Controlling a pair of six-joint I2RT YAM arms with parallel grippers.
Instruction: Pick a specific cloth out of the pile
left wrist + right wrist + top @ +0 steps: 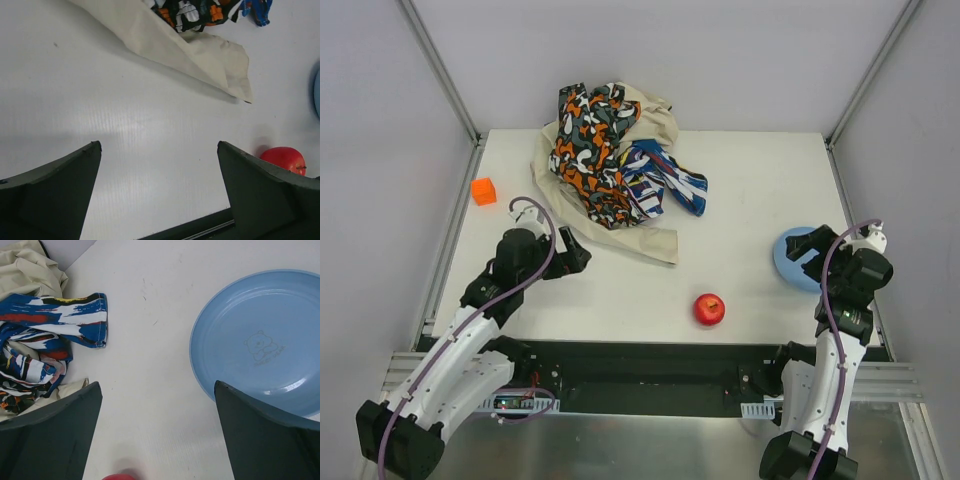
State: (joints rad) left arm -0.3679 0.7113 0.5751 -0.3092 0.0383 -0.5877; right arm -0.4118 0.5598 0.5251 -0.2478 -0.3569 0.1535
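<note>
Cloths: three, heaped in one pile [615, 165], upper centre of top view.
- beige cloth [658, 243]: one, lowest layer
- orange-black-white patterned cloth [586, 150]: one, on left part of heap
- blue-white striped cloth [668, 180]: one, on right part of heap

Apple [709, 309]: one, red, lower centre.
Plate [788, 258]: one, blue, right side.
Cube [483, 191]: one, orange, left side.
Robot arms: two. Left arm [460, 350] at lower left, right arm [830, 370] at lower right.

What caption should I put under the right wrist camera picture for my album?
Open right gripper hovers over the white table, between a round blue plate and a blue-white striped cloth.
</note>
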